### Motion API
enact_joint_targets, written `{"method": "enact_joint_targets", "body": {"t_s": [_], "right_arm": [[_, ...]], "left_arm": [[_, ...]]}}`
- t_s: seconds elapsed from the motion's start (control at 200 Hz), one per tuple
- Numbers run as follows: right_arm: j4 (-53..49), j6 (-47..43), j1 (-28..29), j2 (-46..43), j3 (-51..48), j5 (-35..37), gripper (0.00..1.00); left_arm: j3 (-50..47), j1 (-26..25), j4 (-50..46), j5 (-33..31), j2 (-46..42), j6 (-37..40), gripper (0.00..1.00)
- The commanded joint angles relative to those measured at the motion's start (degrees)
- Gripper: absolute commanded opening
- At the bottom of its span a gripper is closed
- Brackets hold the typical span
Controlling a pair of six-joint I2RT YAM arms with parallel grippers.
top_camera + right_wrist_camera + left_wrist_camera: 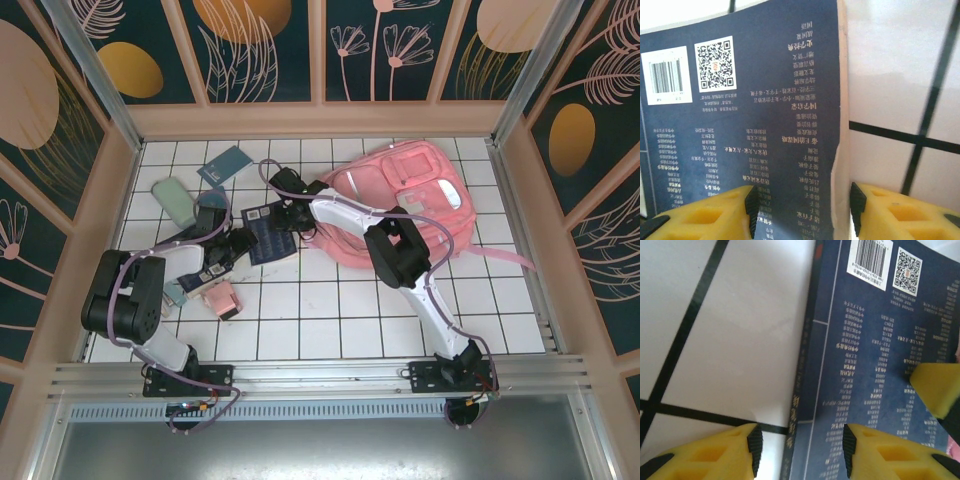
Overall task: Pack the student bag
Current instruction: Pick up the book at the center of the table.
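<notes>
Bag (400,205) upper right, flat; I see nothing packed | book (268,232) centre, outside it | left gripper (801,452) and right gripper (804,212) half open astride book edges, unclamped | case (175,200), box (220,297) loose, left.

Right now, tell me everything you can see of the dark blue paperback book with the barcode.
The dark blue paperback book lies back cover up on the white tiled table, just left of the pink fabric backpack. Its cover carries a white barcode label, a QR code and columns of pale print. The left gripper straddles its spine edge and the right gripper its page edge, jaws open.
</notes>
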Motion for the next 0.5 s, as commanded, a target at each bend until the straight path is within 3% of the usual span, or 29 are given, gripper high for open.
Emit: {"method": "enact_joint_targets", "body": {"t_s": [0.0,0.23,0.36,0.495], "right_arm": [[1.51,1.90,1.91,3.21,-1.52,-11.01,0.53],[2.73,2.58,1.51,2.68,-1.96,-13.29,0.52],[3.04,3.20,1.07,2.42,-3.35,-13.27,0.52],[3.38,3.48,0.87,1.89,-4.25,-13.09,0.52]], "left_arm": [[-0.23,-0.03,3.70,5.03,2.72,-0.12,0.47],[-2.49,0.02,12.54,11.94,1.93,-4.07,0.43],[-5.70,0.07,24.28,17.20,-2.44,-9.10,0.40],[-7.02,0.33,29.93,18.16,-4.59,-12.04,0.38]]}}
